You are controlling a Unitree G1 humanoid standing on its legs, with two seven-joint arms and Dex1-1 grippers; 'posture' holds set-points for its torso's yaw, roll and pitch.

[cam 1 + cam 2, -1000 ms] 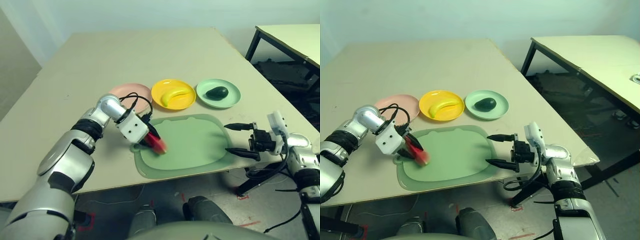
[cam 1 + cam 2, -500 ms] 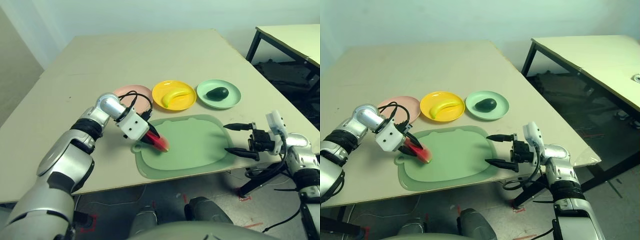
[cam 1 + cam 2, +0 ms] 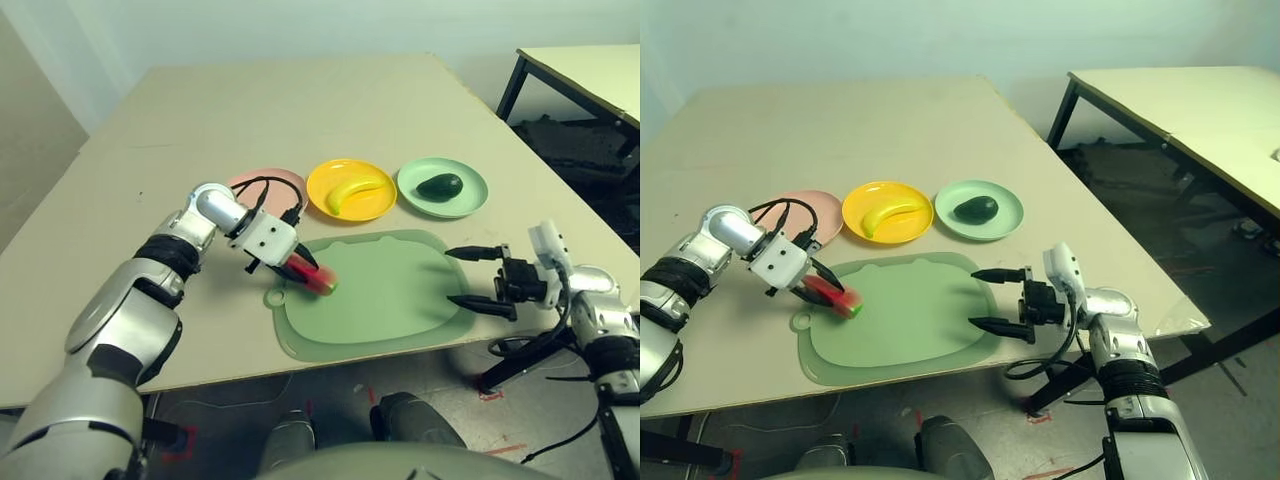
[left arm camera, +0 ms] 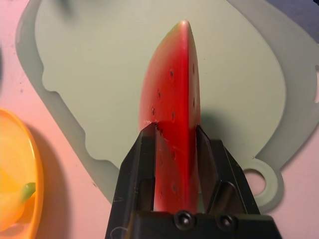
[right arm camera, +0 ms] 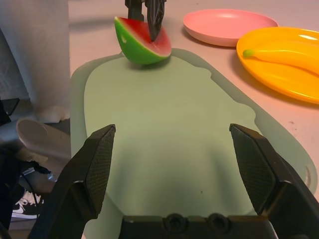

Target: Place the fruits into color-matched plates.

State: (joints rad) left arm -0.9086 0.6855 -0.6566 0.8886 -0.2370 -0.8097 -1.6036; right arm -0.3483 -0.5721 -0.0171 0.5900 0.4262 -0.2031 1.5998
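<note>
Beige table (image 3: 300, 110): left gripper (image 3: 300, 268) clamped across watermelon wedge's (image 3: 313, 277) flat red faces over green mat's (image 3: 390, 290) left edge, looks light, rigid, slick plastic; right gripper (image 3: 470, 278) spread wide, empty.

We find no legible text, label, brand, number or sign on any surface in these views.
</note>
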